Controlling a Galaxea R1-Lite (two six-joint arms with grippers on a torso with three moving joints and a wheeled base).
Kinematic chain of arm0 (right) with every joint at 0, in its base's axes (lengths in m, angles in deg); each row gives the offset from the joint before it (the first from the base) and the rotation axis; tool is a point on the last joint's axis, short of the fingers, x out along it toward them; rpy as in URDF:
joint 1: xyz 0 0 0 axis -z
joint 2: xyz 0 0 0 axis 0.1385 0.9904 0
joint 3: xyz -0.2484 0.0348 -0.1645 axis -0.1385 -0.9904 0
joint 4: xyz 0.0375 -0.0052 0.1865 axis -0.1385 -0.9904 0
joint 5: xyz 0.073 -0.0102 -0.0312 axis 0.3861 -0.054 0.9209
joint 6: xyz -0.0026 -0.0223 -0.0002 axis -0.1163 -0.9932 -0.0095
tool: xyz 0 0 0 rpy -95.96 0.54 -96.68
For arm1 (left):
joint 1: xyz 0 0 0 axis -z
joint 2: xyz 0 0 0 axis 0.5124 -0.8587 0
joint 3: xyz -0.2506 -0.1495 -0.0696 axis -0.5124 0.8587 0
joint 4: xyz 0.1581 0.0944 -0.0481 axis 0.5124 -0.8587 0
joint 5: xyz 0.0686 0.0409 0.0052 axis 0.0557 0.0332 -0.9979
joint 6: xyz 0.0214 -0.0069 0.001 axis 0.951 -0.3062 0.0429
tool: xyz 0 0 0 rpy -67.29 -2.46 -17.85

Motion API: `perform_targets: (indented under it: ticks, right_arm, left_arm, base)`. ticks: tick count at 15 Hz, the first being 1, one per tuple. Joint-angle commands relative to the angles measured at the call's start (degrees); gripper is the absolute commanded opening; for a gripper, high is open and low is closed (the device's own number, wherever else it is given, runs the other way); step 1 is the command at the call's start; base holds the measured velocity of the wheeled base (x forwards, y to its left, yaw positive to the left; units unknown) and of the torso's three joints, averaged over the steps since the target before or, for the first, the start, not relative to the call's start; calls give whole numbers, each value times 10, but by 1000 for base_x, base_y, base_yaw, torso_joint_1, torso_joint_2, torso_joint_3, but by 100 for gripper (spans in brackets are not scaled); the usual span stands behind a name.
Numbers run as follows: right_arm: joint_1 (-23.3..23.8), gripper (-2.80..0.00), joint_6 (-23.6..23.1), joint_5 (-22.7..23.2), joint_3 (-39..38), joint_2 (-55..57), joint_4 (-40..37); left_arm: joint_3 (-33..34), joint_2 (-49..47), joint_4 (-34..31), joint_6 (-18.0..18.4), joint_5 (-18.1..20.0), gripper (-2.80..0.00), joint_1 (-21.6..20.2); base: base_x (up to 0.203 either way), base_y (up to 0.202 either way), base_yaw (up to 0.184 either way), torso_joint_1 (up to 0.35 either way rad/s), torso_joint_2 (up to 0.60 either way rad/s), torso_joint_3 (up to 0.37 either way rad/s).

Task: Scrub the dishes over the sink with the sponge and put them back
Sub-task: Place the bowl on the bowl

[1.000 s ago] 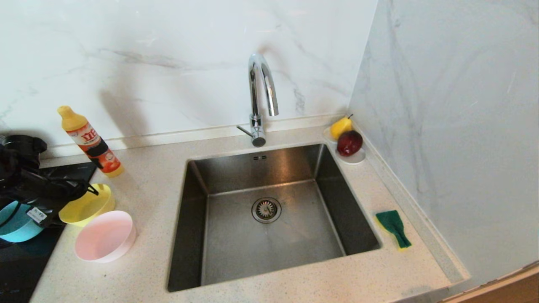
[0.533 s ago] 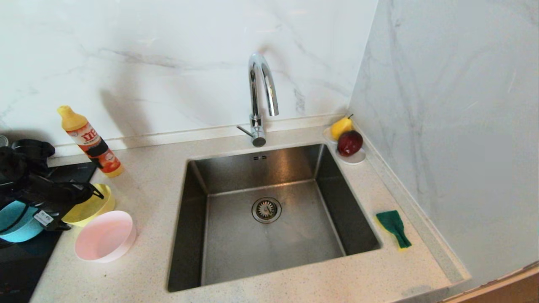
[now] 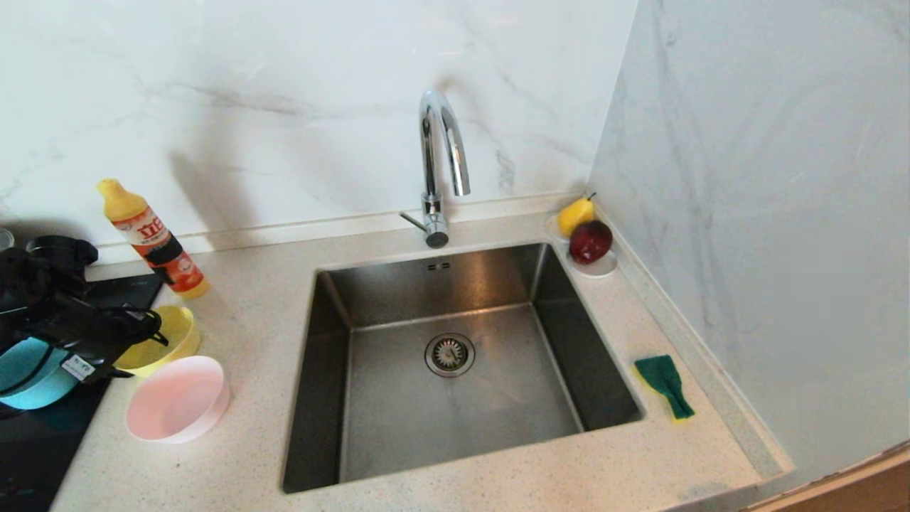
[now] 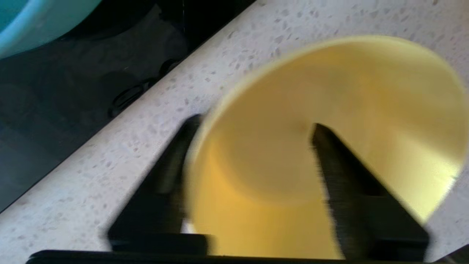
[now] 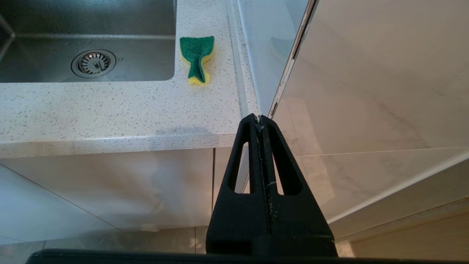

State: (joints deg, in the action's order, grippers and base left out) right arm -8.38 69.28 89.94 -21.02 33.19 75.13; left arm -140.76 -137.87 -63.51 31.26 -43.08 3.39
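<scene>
The step in hand looks like picking up the first dish. At the left edge of the head frame the left claw (image 3: pixel 138 334) straddles the near wall of the yellow bowl (image 3: pixel 170 334), one finger inside and one outside; whether it has clamped I cannot tell. Next comes a firm pinch, then a lift toward the sink (image 3: pixel 455 370).

The right claw (image 5: pixel 261 121) hangs clenched and empty below the tabletop (image 3: pixel 498 476) edge. Pink bowl (image 3: pixel 178 400) sits lower left, teal bowl (image 3: pixel 28 380) at far left, sponge (image 3: pixel 665 384) right of the basin. Beyond stand the faucet (image 3: pixel 441 163) and marble walls.
</scene>
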Motion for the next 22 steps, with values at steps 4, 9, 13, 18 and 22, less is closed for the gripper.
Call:
perform_targets:
  ticks: [4, 9, 13, 18, 22]
  right_arm:
    - [0, -280, 0, 0, 0, 0, 0]
    - [0, -280, 0, 0, 0, -1, 0]
    - [0, -280, 0, 0, 0, -1, 0]
    - [0, -280, 0, 0, 0, 0, 0]
    - [0, -280, 0, 1, 0, 0, 0]
  left_arm:
    - [-15, 5, -16, -4, -1, -280, -4]
    - [-71, 47, -63, -10, -34, -280, -19]
    - [-74, 113, -131, -8, -19, -280, -18]
    - [27, 189, -180, 59, 18, -280, -11]
    - [135, 242, -177, 126, 16, -280, -6]
  base:
    - [0, 0, 0, 0, 0, 0]
    - [0, 0, 0, 0, 0, 0]
    - [0, 0, 0, 0, 0, 0]
    - [0, 0, 0, 0, 0, 0]
    - [0, 0, 0, 0, 0, 0]
